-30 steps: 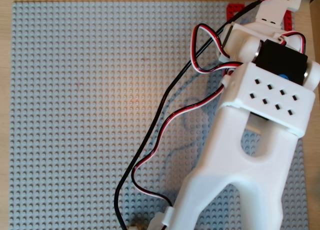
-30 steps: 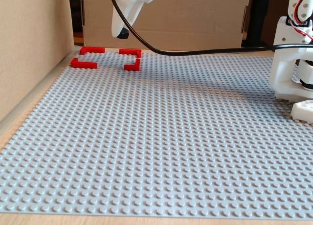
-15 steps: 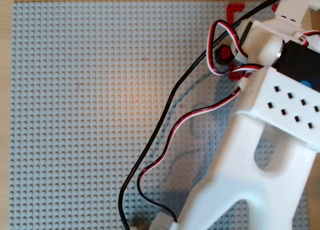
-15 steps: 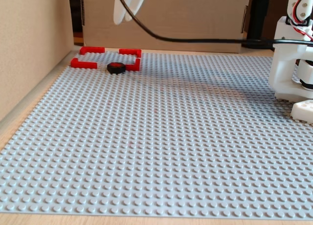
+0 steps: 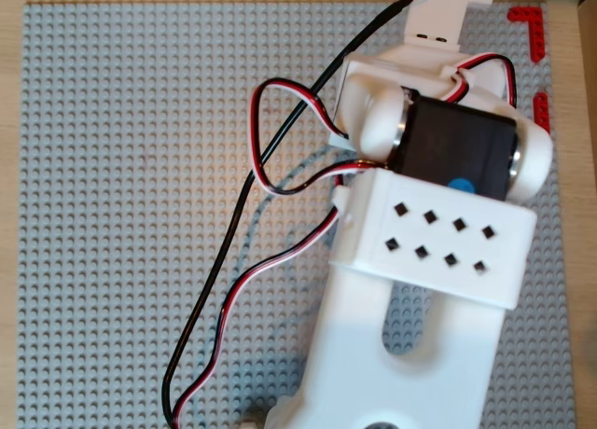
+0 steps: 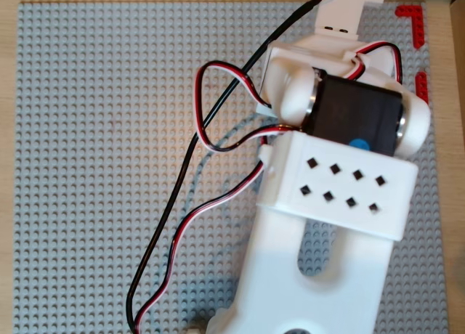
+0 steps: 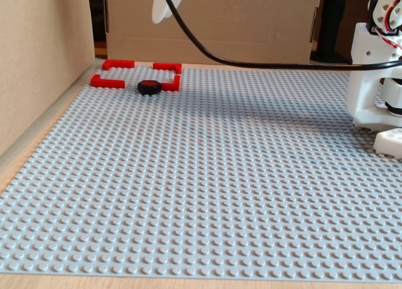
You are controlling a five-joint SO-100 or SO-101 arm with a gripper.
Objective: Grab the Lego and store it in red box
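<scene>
The Lego [image 7: 149,87] lies flat on the studded surface [image 7: 207,176], in the red box [image 7: 135,75] at its near opening, below the pincer [image 7: 164,5], which hangs empty; how far it gapes, I cannot tell.

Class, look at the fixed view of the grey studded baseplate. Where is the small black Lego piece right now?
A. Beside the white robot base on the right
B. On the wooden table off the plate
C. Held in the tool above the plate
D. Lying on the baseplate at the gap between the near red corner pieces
D: the black Lego piece lies on the baseplate at the near gap of the red box, and nothing grips it.
</scene>
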